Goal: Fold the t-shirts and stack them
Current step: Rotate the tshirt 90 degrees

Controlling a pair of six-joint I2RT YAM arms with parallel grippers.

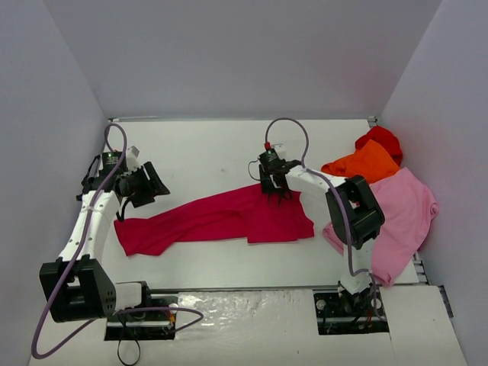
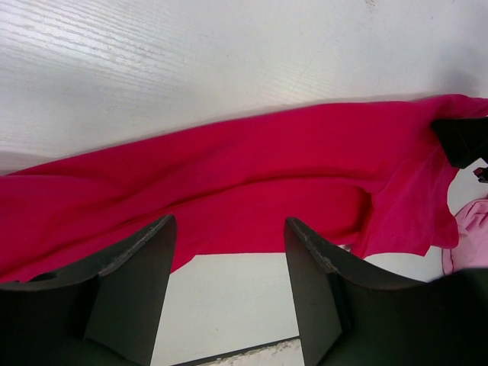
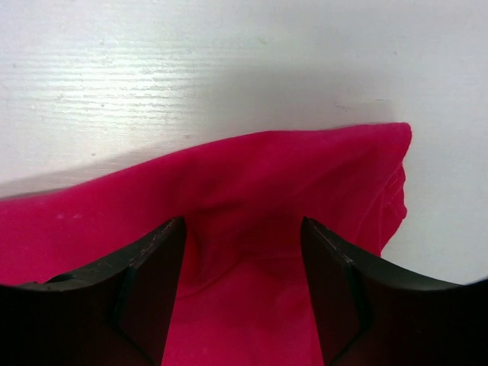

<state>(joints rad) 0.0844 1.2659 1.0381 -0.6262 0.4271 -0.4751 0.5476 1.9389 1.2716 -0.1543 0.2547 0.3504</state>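
Facing crimson t-shirt (image 1: 221,217), left hand (image 1: 156,183), right hand (image 1: 276,197) both spread; orange t-shirt (image 1: 370,162), pink t-shirt (image 1: 404,210), red t-shirt (image 1: 381,139) nearby.

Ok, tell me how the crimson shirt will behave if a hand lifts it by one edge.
Probably floppy: the crimson shirt lies in soft wrinkles, so a lifted edge would likely drape and trail. Likely light for its spread; it looks like thin cloth. Pushed, it would probably bunch rather than slide whole, judging by the raised fold in the right wrist view.

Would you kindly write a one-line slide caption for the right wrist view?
Open right gripper poised over a raised fold of the crimson-magenta t-shirt on the white table.
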